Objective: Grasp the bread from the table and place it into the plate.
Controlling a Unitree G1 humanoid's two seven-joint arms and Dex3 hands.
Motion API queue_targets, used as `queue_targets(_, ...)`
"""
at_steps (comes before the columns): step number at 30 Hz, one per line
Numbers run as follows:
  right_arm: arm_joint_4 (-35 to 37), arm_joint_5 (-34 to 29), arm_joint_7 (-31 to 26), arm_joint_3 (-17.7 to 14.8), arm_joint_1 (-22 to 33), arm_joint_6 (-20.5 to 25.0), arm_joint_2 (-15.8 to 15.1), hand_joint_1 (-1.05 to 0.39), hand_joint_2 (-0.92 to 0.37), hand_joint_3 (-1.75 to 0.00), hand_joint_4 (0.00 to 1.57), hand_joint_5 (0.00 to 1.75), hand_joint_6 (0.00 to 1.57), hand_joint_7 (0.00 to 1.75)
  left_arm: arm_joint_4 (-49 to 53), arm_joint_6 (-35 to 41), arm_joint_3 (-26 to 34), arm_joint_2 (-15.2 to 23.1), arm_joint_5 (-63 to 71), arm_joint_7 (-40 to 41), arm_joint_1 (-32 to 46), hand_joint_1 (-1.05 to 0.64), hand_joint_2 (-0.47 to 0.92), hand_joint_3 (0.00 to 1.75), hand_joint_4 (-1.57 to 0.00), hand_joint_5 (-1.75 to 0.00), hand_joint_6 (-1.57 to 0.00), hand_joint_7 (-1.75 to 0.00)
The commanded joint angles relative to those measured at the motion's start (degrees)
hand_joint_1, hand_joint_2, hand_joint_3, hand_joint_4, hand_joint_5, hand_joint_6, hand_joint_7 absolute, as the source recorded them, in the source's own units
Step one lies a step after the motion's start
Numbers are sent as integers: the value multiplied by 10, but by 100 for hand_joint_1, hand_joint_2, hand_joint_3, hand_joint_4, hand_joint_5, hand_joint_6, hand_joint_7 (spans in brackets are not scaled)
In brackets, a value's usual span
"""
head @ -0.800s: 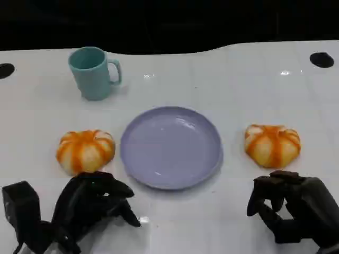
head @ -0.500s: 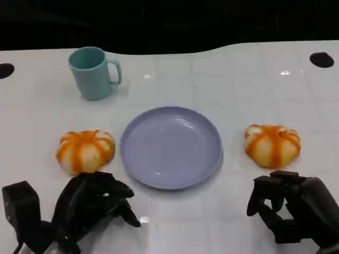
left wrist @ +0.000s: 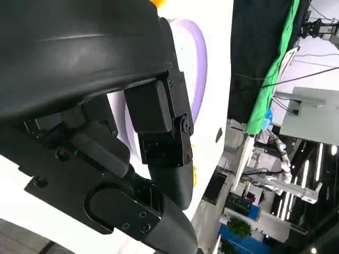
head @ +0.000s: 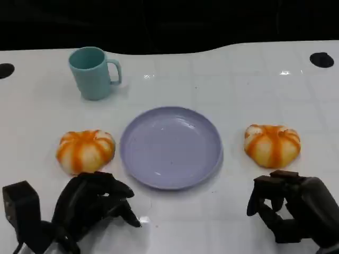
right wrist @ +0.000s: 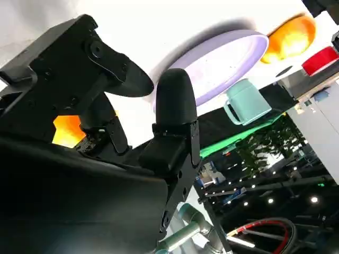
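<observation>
We judge each orange-striped bread roll (head: 272, 145) soft and light; cup its sides gently. Left hand (head: 87, 206) and right hand (head: 288, 209) are curled, holding nothing.

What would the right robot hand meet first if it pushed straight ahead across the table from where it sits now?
Most likely the orange-striped bread, which lies just beyond the right robot hand. The two are still apart, though depth is hard to judge.

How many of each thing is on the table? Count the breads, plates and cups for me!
Bread: 2, the left bread and the right bread
Plate: 1, the purple plate
Cup: 1, the teal cup
Total: 4
</observation>
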Motion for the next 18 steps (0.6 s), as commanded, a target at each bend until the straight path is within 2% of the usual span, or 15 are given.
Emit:
queue_targets(1,0,10,0,-6,-3,-1,-8,-10,-33,-125,87,175,81,139,-1,-1,4,11,1,-2,-1,-105,73,0,-157,-57,-157,-19)
queue_targets(5,-14,21,11,-11,0,3,-10,-10,-33,-127,86,171,82,132,0,-3,4,11,2,-2,-2,-105,73,0,-157,-57,-157,-19)
queue_targets(7,-20,25,10,-16,1,3,-10,-11,-36,-124,85,168,83,123,0,-2,4,11,1,-2,-2,-105,73,0,-157,-57,-157,-19)
queue_targets(10,-28,27,5,-25,2,8,-8,-12,-48,-104,82,160,85,99,1,-3,3,12,3,-2,-2,-105,73,0,-157,-57,-157,-19)
queue_targets(13,-34,32,4,-35,3,13,-5,-12,-54,-90,77,134,85,78,3,-5,3,13,3,-3,-3,-105,74,0,-157,-57,-157,-19)
queue_targets(16,-39,26,-8,-42,1,19,-5,-13,-54,-85,73,122,81,70,4,-3,5,13,1,-5,-3,-105,74,0,-157,-57,-157,-19)
queue_targets(18,-44,24,-10,-45,0,26,-6,-18,-53,-82,64,117,75,65,3,-2,5,13,1,-4,-3,-105,74,0,-157,-57,-157,-18)
